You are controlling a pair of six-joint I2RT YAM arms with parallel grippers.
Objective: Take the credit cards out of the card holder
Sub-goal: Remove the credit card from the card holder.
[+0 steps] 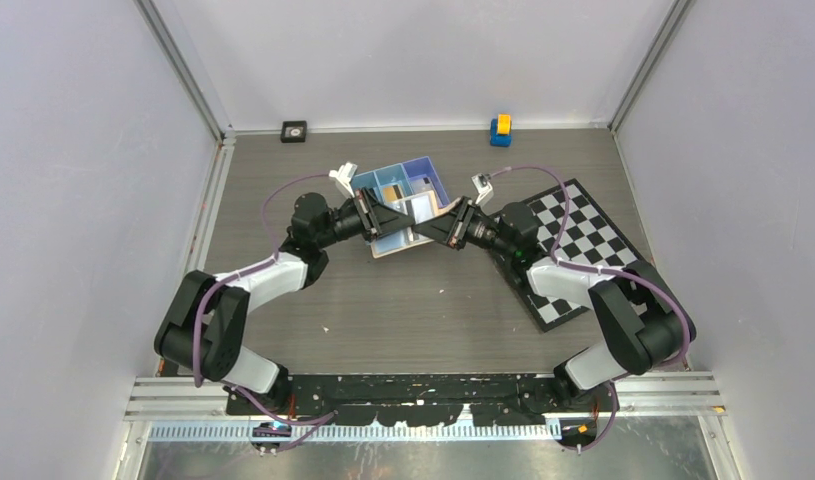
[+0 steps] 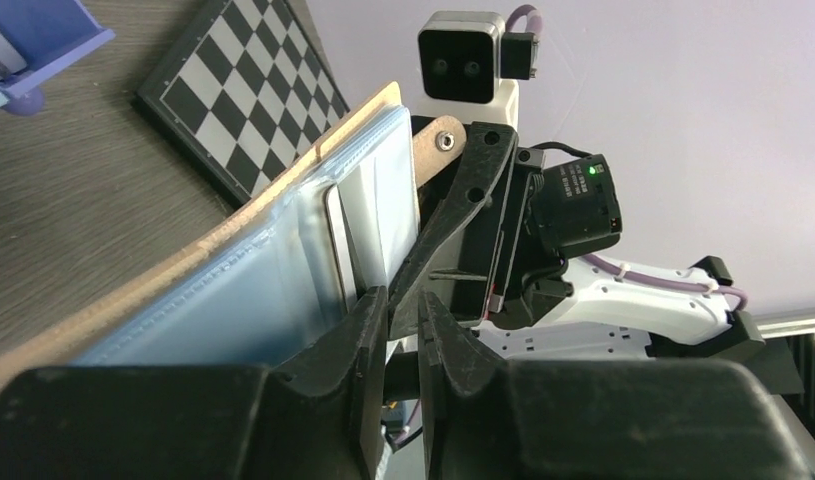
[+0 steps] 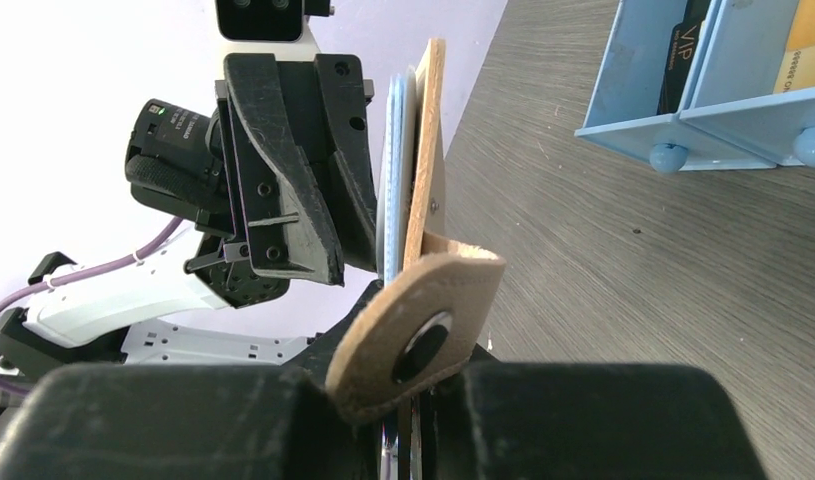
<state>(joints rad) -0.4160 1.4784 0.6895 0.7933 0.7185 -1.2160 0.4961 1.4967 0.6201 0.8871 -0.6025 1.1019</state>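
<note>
Now, card: a pale credit card (image 2: 368, 225) sits in a clear sleeve (image 2: 223, 305) just above the left fingertips; probably thin, stiff and slick, best pinched by its exposed corner.
Card holder (image 3: 426, 170): held off the table between both arms; soft cover, floppy.
Right gripper (image 3: 408, 440): clamped on the cover beside the snap tab (image 3: 423, 335).
Left gripper (image 2: 403, 325): jaws nearly together; whether they pinch the card, cannot tell.

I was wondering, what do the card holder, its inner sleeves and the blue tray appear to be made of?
Card holder: tan leather or imitation, matte, fibrous cut edge, metal-looking snap. Inner sleeves: clear, soft plastic, glossy, slightly wrinkled. Blue tray: probably hard moulded plastic, smooth sheen, rounded knobs.
</note>
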